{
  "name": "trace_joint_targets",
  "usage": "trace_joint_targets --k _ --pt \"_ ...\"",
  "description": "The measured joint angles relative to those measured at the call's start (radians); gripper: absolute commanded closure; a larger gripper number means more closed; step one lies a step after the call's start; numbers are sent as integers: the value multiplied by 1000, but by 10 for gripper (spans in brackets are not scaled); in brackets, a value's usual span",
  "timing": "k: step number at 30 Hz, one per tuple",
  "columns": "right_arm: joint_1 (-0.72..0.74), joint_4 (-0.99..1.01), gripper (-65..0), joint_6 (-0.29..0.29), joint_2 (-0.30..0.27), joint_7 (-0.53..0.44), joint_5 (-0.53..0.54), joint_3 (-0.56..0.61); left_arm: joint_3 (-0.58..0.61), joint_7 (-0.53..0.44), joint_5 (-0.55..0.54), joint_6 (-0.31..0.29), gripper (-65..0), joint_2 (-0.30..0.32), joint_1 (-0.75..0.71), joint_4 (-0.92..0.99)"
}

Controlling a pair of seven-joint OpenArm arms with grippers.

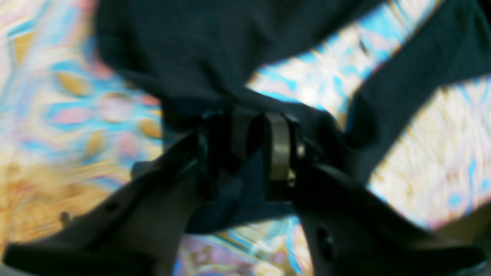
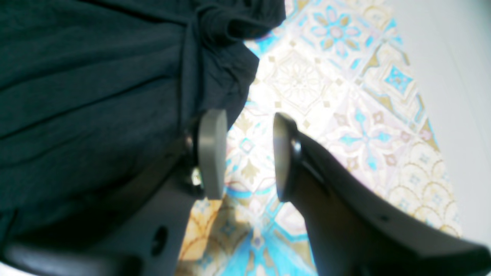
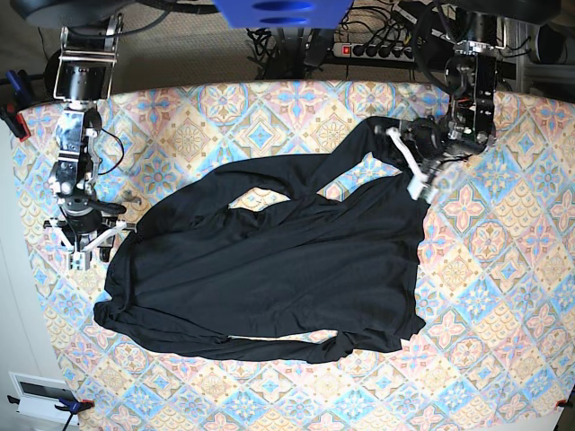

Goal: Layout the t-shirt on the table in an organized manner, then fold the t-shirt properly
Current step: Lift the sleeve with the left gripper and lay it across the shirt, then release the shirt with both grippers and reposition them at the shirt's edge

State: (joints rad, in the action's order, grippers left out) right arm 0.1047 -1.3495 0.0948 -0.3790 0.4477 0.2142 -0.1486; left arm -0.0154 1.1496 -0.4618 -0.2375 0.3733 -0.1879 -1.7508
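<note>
The black t-shirt (image 3: 269,269) lies spread and wrinkled across the middle of the patterned table (image 3: 503,296), with a long fold reaching toward the back right. There my left gripper (image 3: 409,162) is above the fabric. In the blurred left wrist view the left gripper (image 1: 257,149) is closing over a bunched fold of the t-shirt (image 1: 215,46). My right gripper (image 3: 90,247) is at the shirt's left edge. In the right wrist view the right gripper (image 2: 245,153) is open over bare tablecloth (image 2: 307,84), and the t-shirt (image 2: 84,99) lies just beside its left finger.
Behind the table's back edge run a power strip and cables (image 3: 377,49). A clamp (image 3: 13,117) grips the cloth at the left edge, and a white box (image 3: 40,395) sits off the front left corner. Patterned cloth shows on every side of the shirt.
</note>
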Motion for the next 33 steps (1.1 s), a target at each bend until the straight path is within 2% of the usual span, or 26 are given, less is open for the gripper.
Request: trace_joint_targets --k 4,10,13,20,26,33 --pt "-42 -14 -196 8 11 6 3 3 63 -8 5 1 -61 25 13 -1" --pt "-80 -38 -196 4 8 8 3 2 61 -5 10 0 0 52 10 -1" --pt "-94 -45 -196 5 10 5 4 2 32 -3 28 0 0 55 4 -15" --pt "-131 -76 -196 6 8 -2 3 3 -208 7 32 -7 0 53 -132 -192" --pt "-183 -108 -196 5 10 18 3 7 -406 12 29 -10 0 50 -235 -205" --pt "-174 -109 -197 5 11 8 4 6 -641 6 38 -9 0 48 -261 -204"
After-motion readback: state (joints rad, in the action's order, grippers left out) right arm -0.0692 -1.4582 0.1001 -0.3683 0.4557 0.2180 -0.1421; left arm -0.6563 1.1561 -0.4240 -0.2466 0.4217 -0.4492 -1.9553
